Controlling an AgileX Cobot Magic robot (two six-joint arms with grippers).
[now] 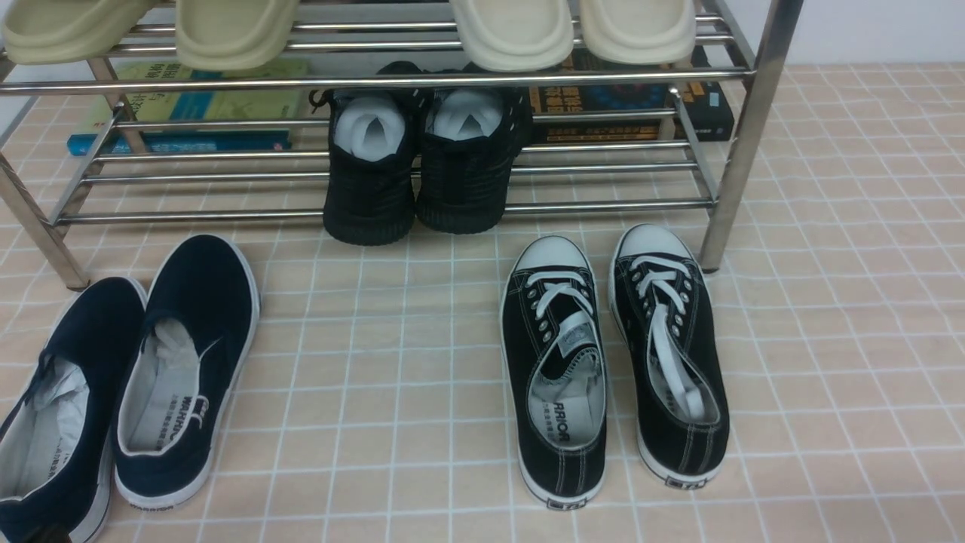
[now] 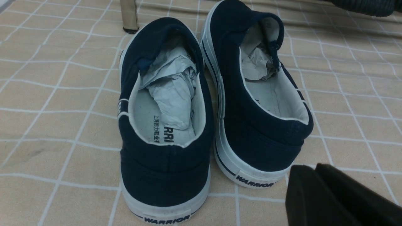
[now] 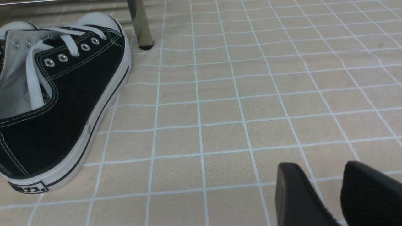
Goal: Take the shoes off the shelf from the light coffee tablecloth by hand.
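The navy slip-on shoes (image 1: 200,294) stand side by side on the light coffee tablecloth (image 1: 377,377) at the front left, toes toward the chrome shelf (image 1: 377,79), just in front of its left leg. In the left wrist view the pair (image 2: 163,169) shows from the heels, with crumpled paper inside and "WARRIOR" on the soles. My left gripper (image 2: 309,168) is shut and empty, low behind the heel of the right-hand shoe (image 2: 251,131). My right gripper (image 3: 318,169) is open and empty over bare cloth. Neither gripper shows in the front view.
Black lace-up sneakers (image 1: 558,362) lie on the cloth at the front right, near the shelf's right leg (image 3: 139,22). An all-black pair (image 1: 418,173) sits on the lower shelf tier. Cream slippers (image 1: 226,30) rest on the upper tier. Books (image 1: 188,105) lie behind.
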